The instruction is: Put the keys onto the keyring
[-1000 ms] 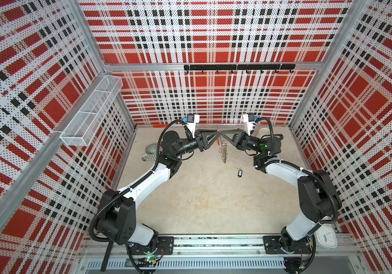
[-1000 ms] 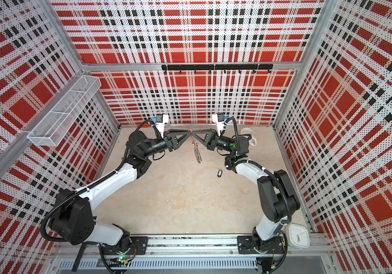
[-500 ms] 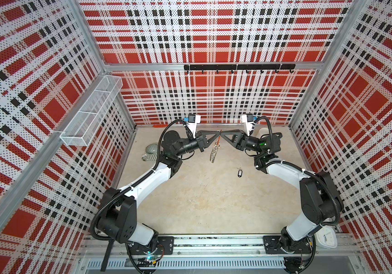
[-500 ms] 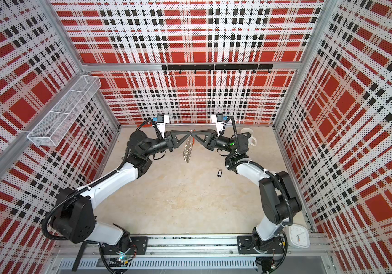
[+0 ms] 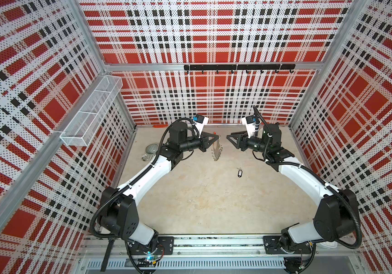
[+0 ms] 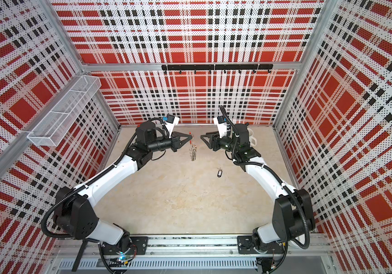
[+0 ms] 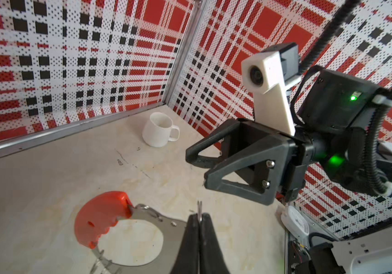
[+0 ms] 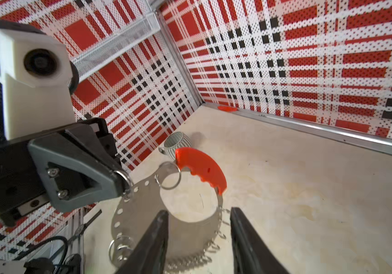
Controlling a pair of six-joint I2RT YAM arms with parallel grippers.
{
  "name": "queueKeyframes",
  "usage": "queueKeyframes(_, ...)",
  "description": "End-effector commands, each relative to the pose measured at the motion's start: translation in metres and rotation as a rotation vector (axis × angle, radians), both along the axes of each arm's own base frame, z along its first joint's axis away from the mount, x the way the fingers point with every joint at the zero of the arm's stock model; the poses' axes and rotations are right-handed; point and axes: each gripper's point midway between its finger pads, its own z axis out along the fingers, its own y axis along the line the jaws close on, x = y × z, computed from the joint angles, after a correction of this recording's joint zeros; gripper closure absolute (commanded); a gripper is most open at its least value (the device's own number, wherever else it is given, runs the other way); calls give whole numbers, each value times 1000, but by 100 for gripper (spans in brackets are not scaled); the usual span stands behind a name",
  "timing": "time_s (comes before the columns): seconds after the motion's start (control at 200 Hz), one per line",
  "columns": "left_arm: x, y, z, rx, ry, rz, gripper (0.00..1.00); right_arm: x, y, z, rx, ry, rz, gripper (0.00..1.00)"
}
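The keyring [image 5: 216, 150] [image 6: 193, 151] is a grey metal hoop with a red segment and a fringe of small wire loops. It hangs above the floor from my left gripper [image 5: 218, 136] [image 6: 192, 136], which is shut on one wire loop at the hoop's rim. The left wrist view has the pinched wire between the left gripper's [image 7: 199, 217] tips, the keyring [image 7: 142, 215] beside them. My right gripper [image 5: 228, 137] [image 6: 202, 137] [image 8: 199, 211] stands open and empty, a short gap from the keyring [image 8: 138, 213]. The keys [image 5: 239, 173] [image 6: 219, 173], with a black tag, lie on the floor near the middle.
A grey ribbed mug [image 5: 151, 149] stands at the back left and a white mug [image 6: 252, 136] [image 7: 158, 129] at the back right. A wire basket [image 5: 90, 113] hangs on the left wall. A black hook rail [image 5: 237, 67] runs along the rear wall.
My left gripper shut on the keyring. My right gripper opened, let go of it and drew back to the right. The keyring swung left and now hangs from the left gripper alone.
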Motion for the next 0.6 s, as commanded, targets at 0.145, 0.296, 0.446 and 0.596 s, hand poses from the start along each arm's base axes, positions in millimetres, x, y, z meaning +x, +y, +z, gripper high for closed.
queueKeyframes(0.145, -11, -4, 17, 6, -47, -58, 100, -36, 20, 19, 142, -30, 258, 56)
queueKeyframes(0.296, -14, -6, 19, 1, -42, -81, 100, -43, 25, 23, 216, -8, 329, 57)
queueKeyframes(0.446, -17, -9, 23, -6, -48, -91, 100, -42, 28, 24, 229, 6, 352, 60)
queueKeyframes(0.596, -18, -12, 24, -7, -47, -100, 100, -42, 30, 24, 249, 18, 376, 69)
